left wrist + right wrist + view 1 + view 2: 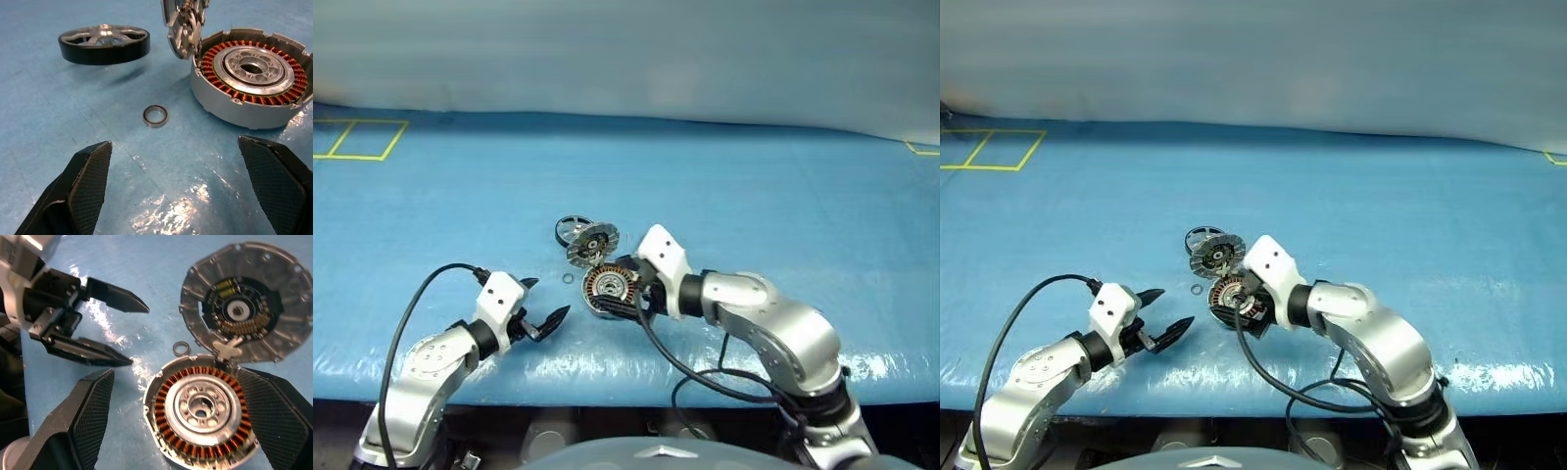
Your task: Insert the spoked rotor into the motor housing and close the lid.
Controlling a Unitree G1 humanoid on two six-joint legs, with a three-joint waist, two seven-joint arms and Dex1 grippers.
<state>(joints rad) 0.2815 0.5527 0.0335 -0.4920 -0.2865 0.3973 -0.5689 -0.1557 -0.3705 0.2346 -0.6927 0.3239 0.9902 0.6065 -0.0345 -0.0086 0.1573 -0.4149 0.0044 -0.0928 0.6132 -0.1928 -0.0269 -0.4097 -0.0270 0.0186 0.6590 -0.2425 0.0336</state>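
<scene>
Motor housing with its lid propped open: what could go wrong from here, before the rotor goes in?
1. The lid stands hinged open against the motor housing; a knock from the right gripper, whose open jaws flank the housing, could drop it shut early.
2. The small loose ring lies between the left gripper and the housing, and could be swept away.
3. The spoked rotor lies beyond the lid, so reaching it may bump the lid.

open motor housing (252,78) on blue cover, ribbed lid (247,303) hinged up, spoked rotor (104,43) apart.
</scene>
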